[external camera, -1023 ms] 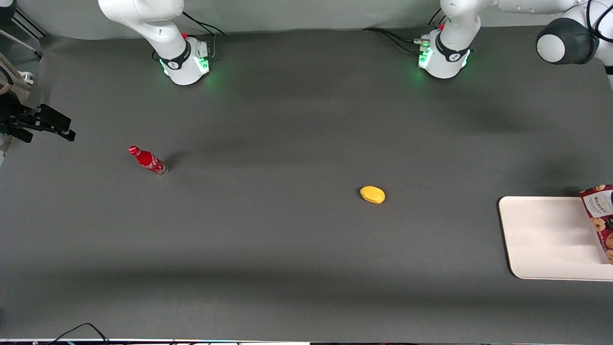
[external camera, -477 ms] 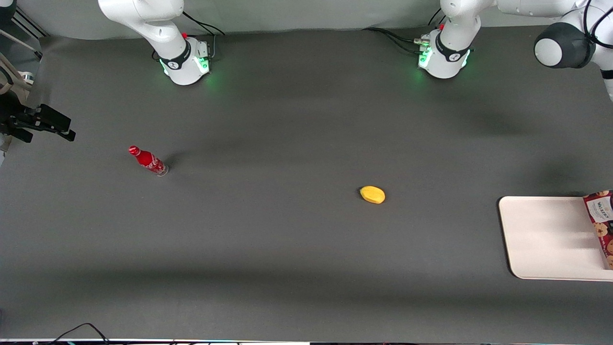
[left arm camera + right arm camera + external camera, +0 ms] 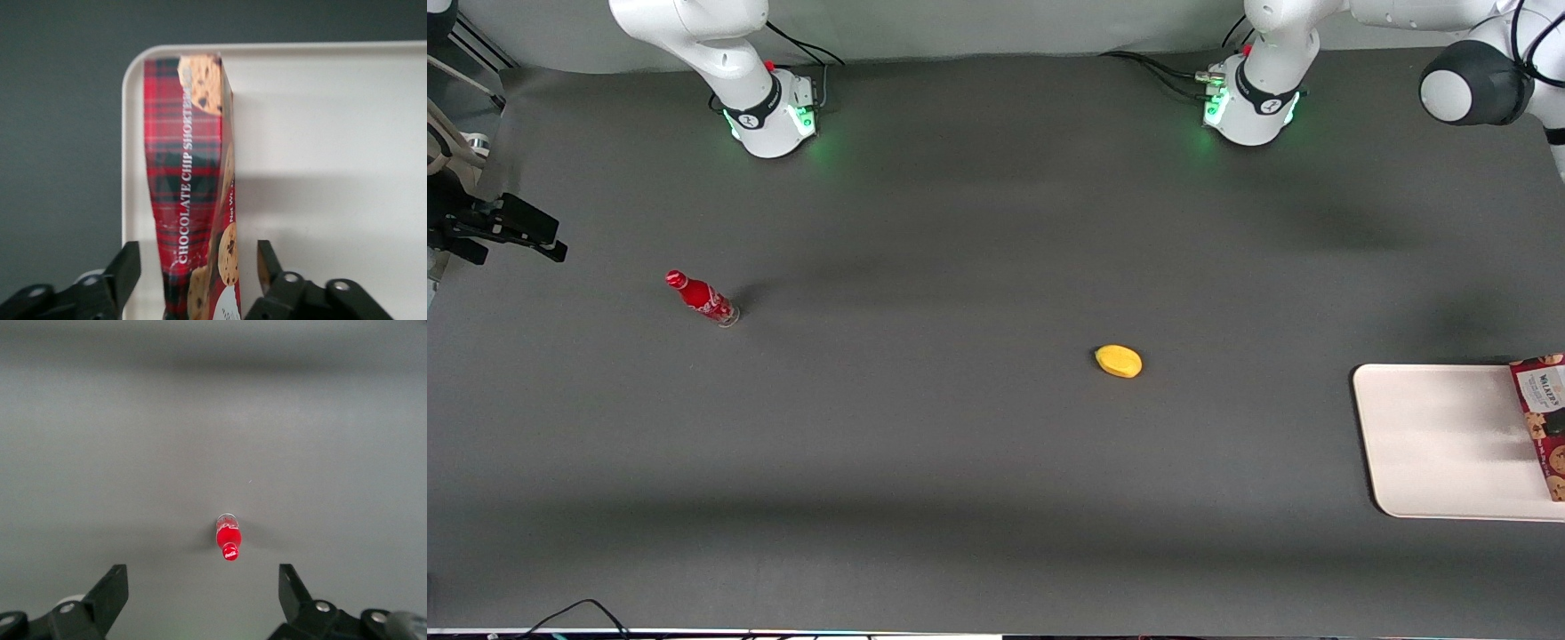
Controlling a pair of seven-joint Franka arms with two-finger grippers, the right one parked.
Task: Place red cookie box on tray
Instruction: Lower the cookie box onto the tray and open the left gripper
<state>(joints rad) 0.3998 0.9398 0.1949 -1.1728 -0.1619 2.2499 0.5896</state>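
The red cookie box (image 3: 187,167) is a long dark-red plaid carton with cookie pictures. It lies on the cream-white tray (image 3: 320,133), along one of the tray's short rims. My left gripper (image 3: 198,257) is open and straddles one end of the box, with a gap between each finger and the carton. In the front view the box's white label and cookie pictures show, at the picture's edge, on the tray (image 3: 1440,444) toward the working arm's end of the table. The gripper is out of that view.
A small red soda bottle (image 3: 701,298) stands toward the parked arm's end of the table and also shows in the right wrist view (image 3: 227,540). A yellow fruit (image 3: 1119,361) lies on the dark mat between the bottle and the tray.
The box has shifted a little toward the working arm's end, straightened from a tilt and settled lower onto the tray. Bottle and fruit have not moved.
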